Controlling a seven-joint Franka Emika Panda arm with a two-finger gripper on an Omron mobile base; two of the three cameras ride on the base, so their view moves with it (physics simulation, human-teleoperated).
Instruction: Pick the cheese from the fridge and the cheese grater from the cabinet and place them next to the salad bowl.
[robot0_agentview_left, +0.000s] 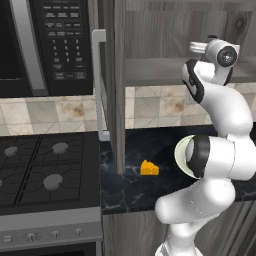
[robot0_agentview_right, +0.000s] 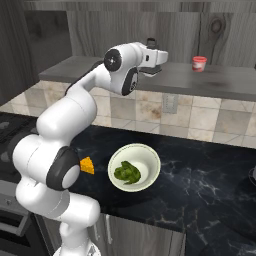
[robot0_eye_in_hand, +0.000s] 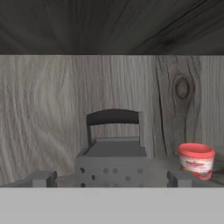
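The cheese grater (robot0_eye_in_hand: 113, 151) stands on the cabinet (robot0_eye_in_hand: 52, 105) shelf, straight ahead of the gripper (robot0_eye_in_hand: 109, 178), whose jaws gape fully with nothing between them (lined up, apparently, to straddle it). The cheese (robot0_agentview_left: 149, 168) already lies on the counter (robot0_agentview_right: 200, 170) near the salad bowl (robot0_agentview_right: 145, 156).

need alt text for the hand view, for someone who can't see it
A dark-grey cheese grater with a black handle stands on the shelf of a grey wood-grain cabinet, centred between the open gripper's two fingertips. A small red-and-white cup stands to its right, apart from it, against the cabinet's back wall.
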